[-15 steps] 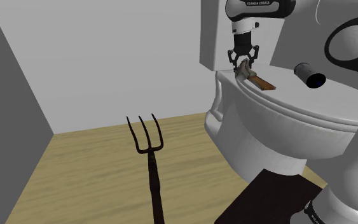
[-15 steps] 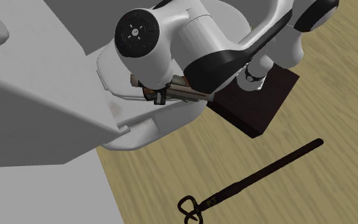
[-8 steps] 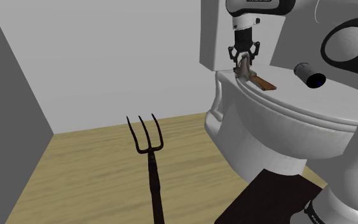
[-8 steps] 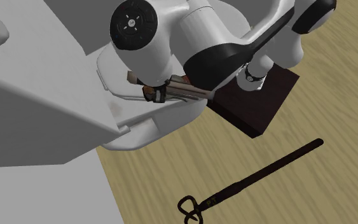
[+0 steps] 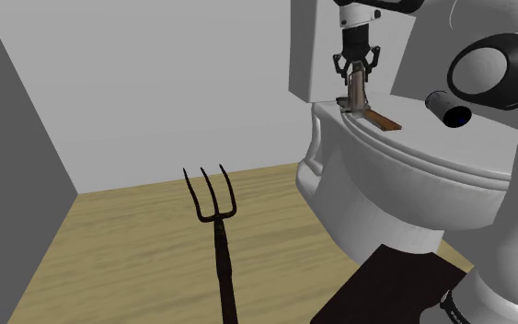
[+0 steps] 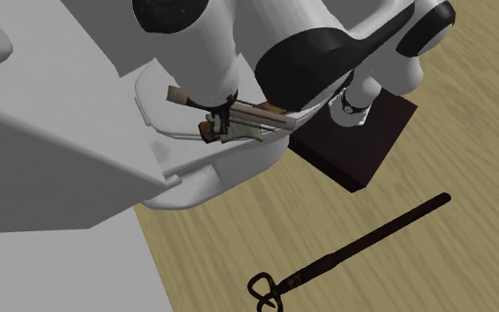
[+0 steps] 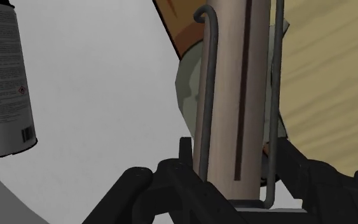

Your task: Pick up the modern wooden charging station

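Where the black fingers (image 7: pixel 165 184) close in on the wrist view's middle, the gripper (image 7: pixel 234 162) is clamped on the station (image 7: pixel 228 83), pinching its pale wood slat and grey wire frame from both sides. The slat's far end runs off the picture's edge. Behind it lie an orange-brown piece and a greyish pad, both partly covered by the slat. Off to one side a can (image 7: pixel 2 83) lies on the white lid (image 7: pixel 107 95), its dark cap cut off by the frame. In the shoulder view the gripper (image 5: pixel 355 69) hangs straight down over the toilet (image 5: pixel 385 202) and holds the station (image 5: pixel 355 95) roughly level. The brown piece is a separate thing lying on the lid. The can (image 5: pixel 447 109) lies just beside it. In the second exterior view the arm (image 6: pixel 212 44) covers the fingers, and the station (image 6: pixel 256 113) pokes out from under it. Beyond, the fork (image 5: pixel 218 230) lies on the floor (image 5: pixel 128 239), its tines leaving the frame, well apart from the dark stand (image 5: pixel 385 285).
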`<act>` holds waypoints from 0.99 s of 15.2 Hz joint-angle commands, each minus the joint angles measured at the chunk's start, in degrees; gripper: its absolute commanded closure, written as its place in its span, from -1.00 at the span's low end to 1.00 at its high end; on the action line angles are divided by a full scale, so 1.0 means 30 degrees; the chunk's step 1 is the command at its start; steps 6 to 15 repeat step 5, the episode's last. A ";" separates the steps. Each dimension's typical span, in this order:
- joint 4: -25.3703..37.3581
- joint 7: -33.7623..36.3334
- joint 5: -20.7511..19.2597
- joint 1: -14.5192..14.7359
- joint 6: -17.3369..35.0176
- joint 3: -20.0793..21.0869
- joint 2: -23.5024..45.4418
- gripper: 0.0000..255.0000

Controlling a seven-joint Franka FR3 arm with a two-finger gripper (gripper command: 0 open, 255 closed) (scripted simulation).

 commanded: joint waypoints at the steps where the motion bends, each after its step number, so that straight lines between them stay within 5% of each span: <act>1: 0.1418 -0.0151 -0.0049 0.0037 -0.0848 -0.0017 0.0563 1.00; 4: 0.3251 -0.0376 -0.0121 0.0073 -0.1887 -0.0056 0.1338 1.00; 15: 0.3235 -0.0374 -0.0120 0.0073 -0.1880 -0.0055 0.1330 1.00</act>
